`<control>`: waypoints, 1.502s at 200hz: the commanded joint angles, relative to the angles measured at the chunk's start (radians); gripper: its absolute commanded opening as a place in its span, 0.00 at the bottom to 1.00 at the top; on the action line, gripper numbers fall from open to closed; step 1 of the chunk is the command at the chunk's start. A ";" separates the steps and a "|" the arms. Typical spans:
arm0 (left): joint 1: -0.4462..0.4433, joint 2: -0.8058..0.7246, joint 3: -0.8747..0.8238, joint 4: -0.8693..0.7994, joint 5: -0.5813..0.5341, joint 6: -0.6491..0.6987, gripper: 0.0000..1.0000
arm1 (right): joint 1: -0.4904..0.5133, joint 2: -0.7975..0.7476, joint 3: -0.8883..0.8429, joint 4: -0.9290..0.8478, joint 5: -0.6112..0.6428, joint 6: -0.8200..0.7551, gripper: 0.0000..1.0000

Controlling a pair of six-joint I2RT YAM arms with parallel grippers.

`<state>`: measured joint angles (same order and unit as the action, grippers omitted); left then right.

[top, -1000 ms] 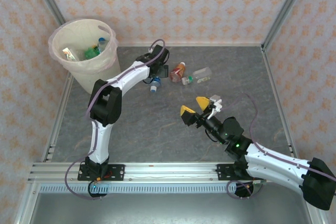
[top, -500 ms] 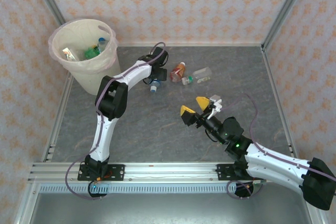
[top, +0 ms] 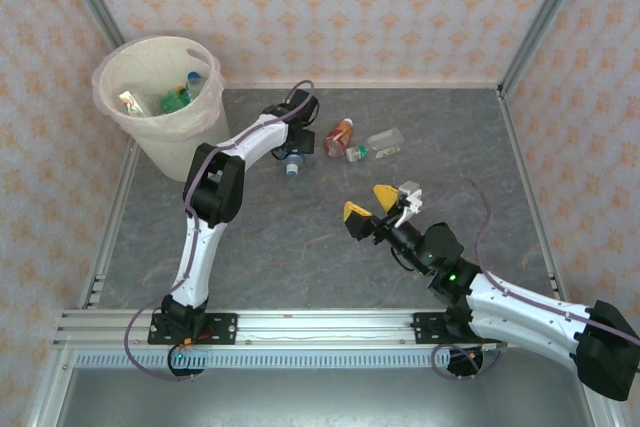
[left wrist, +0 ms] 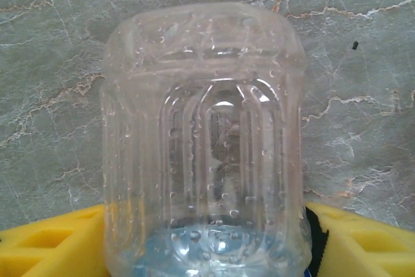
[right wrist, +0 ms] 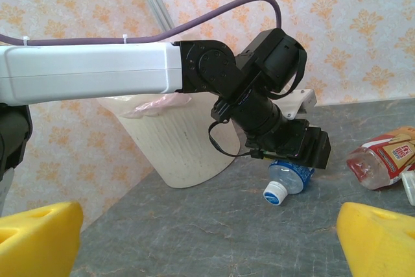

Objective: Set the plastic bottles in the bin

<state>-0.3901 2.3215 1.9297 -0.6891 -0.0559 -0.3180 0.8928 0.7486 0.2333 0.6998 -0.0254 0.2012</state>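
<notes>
The left gripper (top: 294, 152) reaches out over the table (top: 280, 247) and straddles a clear bottle (left wrist: 204, 128) that lies on its side at about 4 o'clock from the bin (top: 170, 147), cap (right wrist: 275, 193) toward the near edge. In the left wrist view, its yellow pads (left wrist: 45, 244) sit close against both flanks of the bottle, but I cannot tell if they are pressing on it yet. The bin stands at the table's 10 o'clock corner, with a green bottle (top: 176, 100) and others already inside. An orange bottle (top: 340, 135) lies at 2 o'clock from the clear one, just beside the left gripper, and a third bottle (top: 385, 140) lies at 3 o'clock from the orange one. The right gripper (top: 369, 203) hangs at 5 o'clock from the orange bottle, well apart from it, with its jaws spread wide and nothing between them.
</notes>
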 commanded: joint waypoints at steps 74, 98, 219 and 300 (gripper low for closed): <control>0.006 -0.124 -0.051 0.004 0.014 -0.022 0.61 | -0.005 -0.013 0.009 0.002 0.013 -0.011 1.00; 0.004 -0.215 -0.084 0.024 0.021 -0.037 0.61 | -0.005 -0.013 0.008 0.005 0.007 -0.011 1.00; 0.008 -0.763 -0.285 0.117 -0.123 -0.063 0.60 | -0.005 -0.078 -0.001 0.041 -0.205 -0.039 1.00; 0.150 -0.936 -0.257 0.142 -0.166 -0.027 0.58 | -0.005 0.111 0.229 -0.080 -0.351 -0.021 1.00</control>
<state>-0.2966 1.4151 1.6413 -0.5735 -0.1936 -0.3649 0.8902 0.8246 0.3904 0.6487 -0.3172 0.1799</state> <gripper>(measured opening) 0.585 0.997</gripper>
